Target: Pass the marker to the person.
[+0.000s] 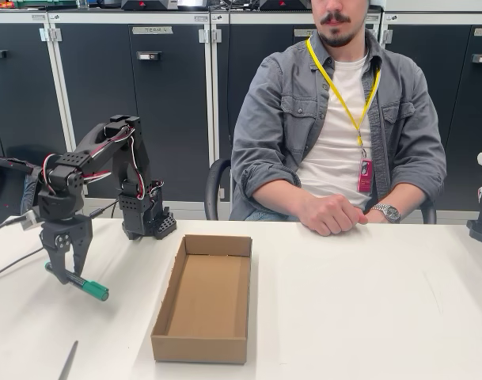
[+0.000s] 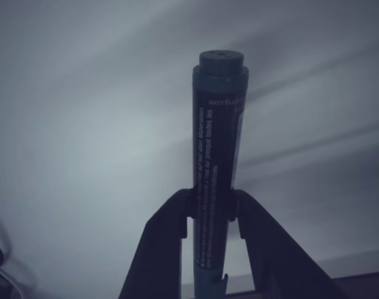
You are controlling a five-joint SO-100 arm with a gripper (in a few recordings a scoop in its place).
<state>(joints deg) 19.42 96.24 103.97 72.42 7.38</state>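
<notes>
Your black two-finger tool is clamped on the thick green marker, just above the white desk.

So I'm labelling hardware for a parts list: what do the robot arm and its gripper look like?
The arm is built of matte black blocky segments, with red, white and black cables looping loose along its joints. It stands on a black base on the white table. The gripper is black too, with two tapering pointed fingers. No markings are readable.
</notes>
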